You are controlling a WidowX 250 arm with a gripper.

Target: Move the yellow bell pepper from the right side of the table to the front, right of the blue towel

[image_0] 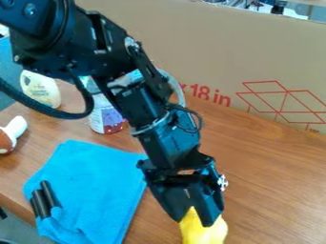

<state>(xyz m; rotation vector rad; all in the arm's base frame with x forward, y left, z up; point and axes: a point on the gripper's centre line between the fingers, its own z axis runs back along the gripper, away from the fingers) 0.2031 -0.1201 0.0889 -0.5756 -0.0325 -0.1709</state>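
Right at the bottom of the frame, just right of centre, the black gripper (193, 222) hangs at a yellow thing (205, 233), whose upper part shows at the claw's tip; whether the claw is wide or clamped on it, I cannot tell. A blue cloth (96, 186) lies at lower left on the wooden table (267, 190), with black sticks (49, 194) on its left part. Toward the upper left stand a pale bottle (41, 89) and a container with a purple-red label (108, 119). Cardboard (216, 47) spans the upper right
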